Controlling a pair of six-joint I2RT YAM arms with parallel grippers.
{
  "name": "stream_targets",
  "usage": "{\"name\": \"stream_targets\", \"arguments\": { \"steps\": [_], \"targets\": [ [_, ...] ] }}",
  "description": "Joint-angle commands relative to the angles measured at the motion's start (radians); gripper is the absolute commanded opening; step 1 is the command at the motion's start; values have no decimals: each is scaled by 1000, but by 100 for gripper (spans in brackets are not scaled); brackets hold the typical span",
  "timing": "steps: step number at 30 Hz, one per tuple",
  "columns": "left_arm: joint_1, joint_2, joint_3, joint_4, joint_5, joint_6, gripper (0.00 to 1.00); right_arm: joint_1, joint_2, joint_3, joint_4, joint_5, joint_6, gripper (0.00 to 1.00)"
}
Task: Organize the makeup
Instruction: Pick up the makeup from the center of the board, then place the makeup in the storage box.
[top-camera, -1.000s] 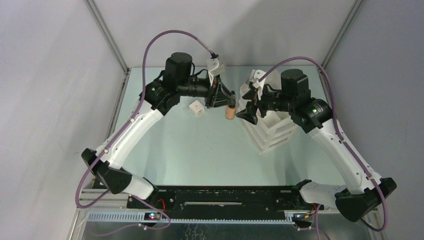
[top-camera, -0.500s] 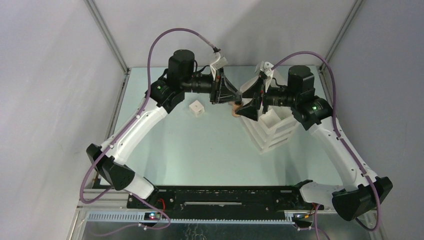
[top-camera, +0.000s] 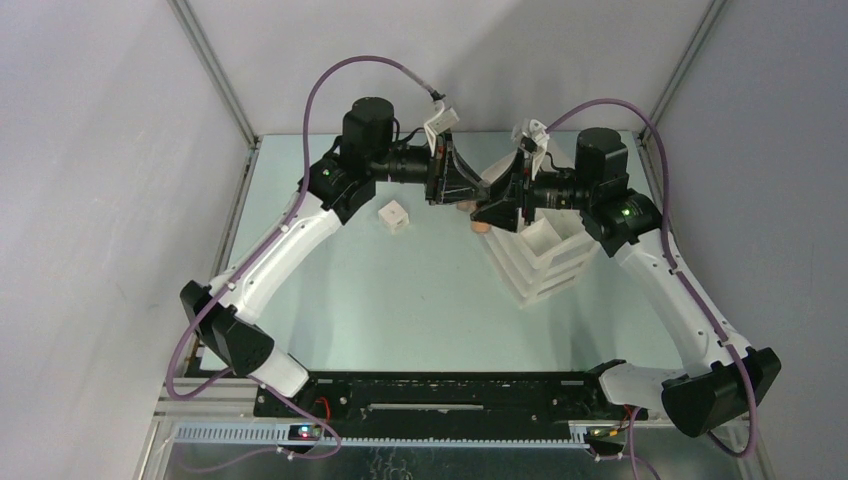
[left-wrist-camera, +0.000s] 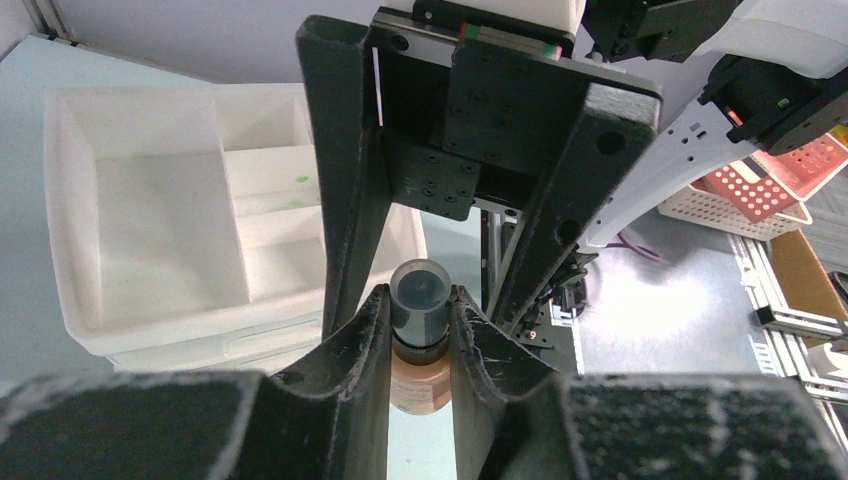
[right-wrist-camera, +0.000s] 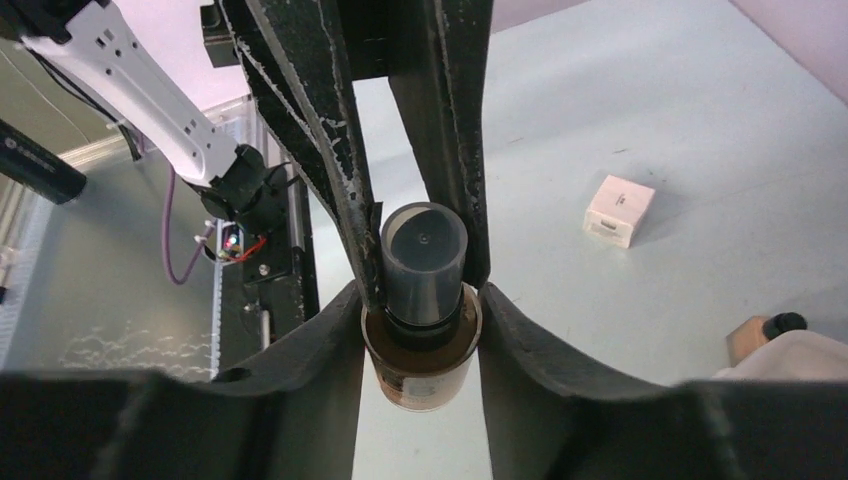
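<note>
- Your left gripper is clamped narrow on the black cap of the beige bottle.
- Your right gripper hugs its body.
- The bottle is just left of the organizer.

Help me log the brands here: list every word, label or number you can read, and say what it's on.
No readable text in any view.
bottle: dark cap and beige body, no label showing.
small white box: faint mark on its side, too small to read.
organizer: plain white, no writing.
</note>
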Motion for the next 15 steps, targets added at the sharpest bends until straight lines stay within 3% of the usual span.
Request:
{"name": "stream_targets", "arguments": {
  "steps": [1, 3, 5, 9, 15],
  "targets": [
    [-5, -6, 36, 55, 34, -28, 27, -11, -12, -7, 33, -19, 22, 40],
    [-5, -11, 27, 50, 12, -22, 41, -20, -21, -7, 23, 5, 18, 23],
    [-5, -35, 9, 32, -20, 27, 68, -39, -37, -10, 10, 48, 8, 2],
    [13, -84, -17, 12, -60, 90, 97, -110, -80, -39, 24, 93, -15, 0],
    [64, -163, -71, 10, -87, 128, 100, -268, -111, -65, 60, 115, -59, 0]
  ]
}}
